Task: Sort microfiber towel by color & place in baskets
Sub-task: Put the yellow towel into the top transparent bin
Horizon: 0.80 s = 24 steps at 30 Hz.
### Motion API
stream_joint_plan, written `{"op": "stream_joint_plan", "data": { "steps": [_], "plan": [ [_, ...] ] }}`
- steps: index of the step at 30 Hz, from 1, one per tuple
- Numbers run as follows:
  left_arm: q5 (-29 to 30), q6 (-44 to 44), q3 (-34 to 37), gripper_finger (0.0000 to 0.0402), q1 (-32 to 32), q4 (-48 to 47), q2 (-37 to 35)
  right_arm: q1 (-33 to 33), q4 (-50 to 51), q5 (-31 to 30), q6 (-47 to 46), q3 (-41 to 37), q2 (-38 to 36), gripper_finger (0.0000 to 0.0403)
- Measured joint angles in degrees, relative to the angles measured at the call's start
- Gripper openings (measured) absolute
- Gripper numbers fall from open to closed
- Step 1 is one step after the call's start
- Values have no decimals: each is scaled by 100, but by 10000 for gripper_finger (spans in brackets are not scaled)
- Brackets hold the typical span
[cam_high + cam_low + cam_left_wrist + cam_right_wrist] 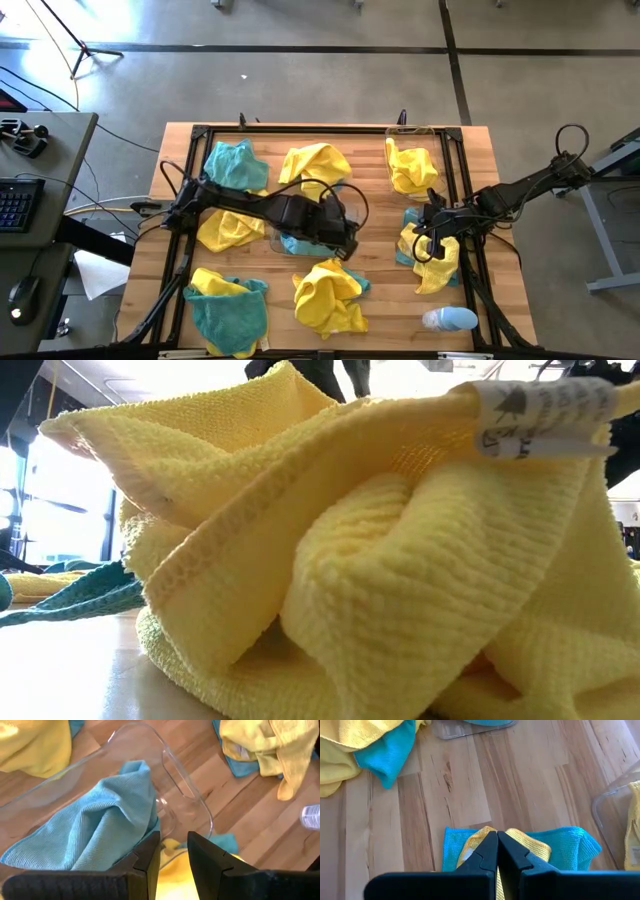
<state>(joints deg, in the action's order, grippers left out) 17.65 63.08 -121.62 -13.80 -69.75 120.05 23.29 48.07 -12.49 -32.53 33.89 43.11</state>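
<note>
1. The left tool (174, 851) hangs at the tabletop's (380, 290) middle, over the clear basket (192, 800); its fingers stand narrowly apart, holding nothing; a teal towel (100, 827) lies inside that basket.
2. The right tool (496, 851) is pinched fully together, hovering above a yellow towel (530, 845) lying over a blue towel (570, 845) at the right side.
3. Other yellow and teal towels lie scattered around; a pale bottle (448, 319) rests near the front right corner.

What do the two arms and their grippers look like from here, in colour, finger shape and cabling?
Both arms are black and jointed, with loose black cables looping alongside. The left gripper has two matte black, blocky fingers with angled tips. The right gripper has the same black wedge-shaped fingers. No markings show on either.
</note>
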Motion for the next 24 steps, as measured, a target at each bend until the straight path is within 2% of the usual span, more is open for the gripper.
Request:
{"op": "stream_joint_plan", "data": {
  "steps": [5, 10, 16, 24],
  "plan": [
    [104, -382, 0, 87, -28, 200, 0, 0, -90, 0, -80, 0, 0, 0],
    [438, -1355, 1, 87, -198, 430, 0, 0, -247, 0, -216, 0, 0, 0],
    [976, -1889, 2, 87, -421, 385, 2, 0, -96, -6, -477, 164, 2, 0],
    [893, -2760, 4, 87, -391, 133, 2, 0, 514, -108, -1128, 754, 79, 0]
  ]
}}
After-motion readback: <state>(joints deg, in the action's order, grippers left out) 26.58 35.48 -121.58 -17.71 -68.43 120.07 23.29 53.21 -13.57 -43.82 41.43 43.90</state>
